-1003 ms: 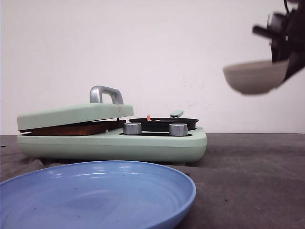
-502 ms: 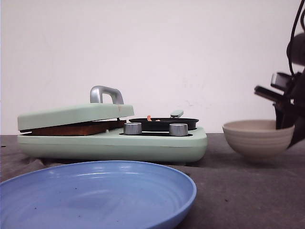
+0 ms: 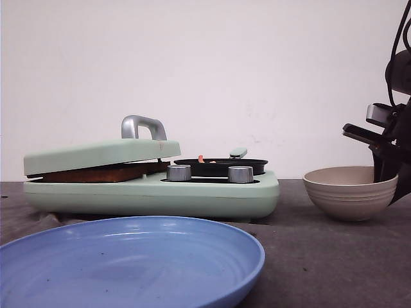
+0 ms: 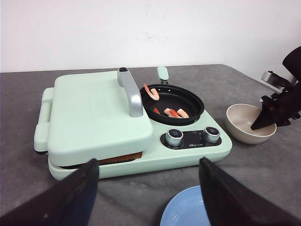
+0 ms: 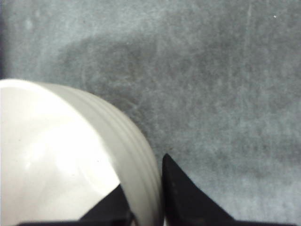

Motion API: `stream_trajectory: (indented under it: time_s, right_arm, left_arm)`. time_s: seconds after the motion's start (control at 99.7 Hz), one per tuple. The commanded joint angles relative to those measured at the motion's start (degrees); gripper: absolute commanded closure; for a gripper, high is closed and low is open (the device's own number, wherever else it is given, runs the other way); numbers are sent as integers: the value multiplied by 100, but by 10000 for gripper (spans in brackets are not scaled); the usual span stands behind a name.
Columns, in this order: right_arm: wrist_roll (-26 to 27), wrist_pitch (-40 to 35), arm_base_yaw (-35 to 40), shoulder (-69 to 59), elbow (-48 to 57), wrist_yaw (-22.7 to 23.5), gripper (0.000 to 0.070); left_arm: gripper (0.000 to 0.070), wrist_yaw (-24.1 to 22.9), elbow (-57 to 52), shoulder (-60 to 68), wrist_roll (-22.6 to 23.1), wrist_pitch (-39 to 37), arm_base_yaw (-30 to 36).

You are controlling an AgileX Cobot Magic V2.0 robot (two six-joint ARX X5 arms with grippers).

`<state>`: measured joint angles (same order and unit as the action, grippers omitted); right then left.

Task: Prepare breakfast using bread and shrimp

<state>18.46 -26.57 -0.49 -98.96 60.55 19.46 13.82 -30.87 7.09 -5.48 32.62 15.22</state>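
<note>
The right tool pinches the rim of a beige bowl that sits on the dark worktop, one finger inside the wall and one outside, as the right wrist view shows; the rim grip suits carrying an open bowl upright. Whether the pinch is firm or already easing cannot be told for certain, though both fingers lie against the wall. The bowl looks empty in the left wrist view. Away from this tool, toward the other arm, stands a mint-green breakfast cooker: its lid rests down on a slice of bread, whose brown crust edge shows in the gap, apparently to toast it. Beside the lid, nearer the right tool, the black pan holds several pieces of shrimp, likely tipped there to cook. The left tool hangs released, fingers spread wide, back in front of the cooker with nothing between them. A blue plate waits nearest the camera, probably for serving
</note>
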Motion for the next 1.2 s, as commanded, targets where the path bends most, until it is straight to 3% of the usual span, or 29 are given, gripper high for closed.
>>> stream_trajectory:
  time_s: [0.0,0.241,0.311,0.482,0.582,1.194]
  right_arm:
    - [55,-2,-13,-83,50,2,700]
    - [17,-57,-13,-144,50,2,700]
    - [-13,-90,-13,-160,50,2,668]
    - [-96,-98,-13,-166,50,9,365]
    - [-114,-98,-13,-164,52,9,282]
    - [-297,-264,-157,1099,66,57,280]
  left_arm:
    - [348,-9,-13,-15,48,-50,11]
    - [348,-9,-13,-15,48,-50,11]
    - [348,-9,-13,-15,48,-50,11]
    - [348,-9,-13,-15,48,-50,11]
    - [348,-9,-13,-15,48,-50,11]
    - [348,-9,-13,-15,33,-50,11]
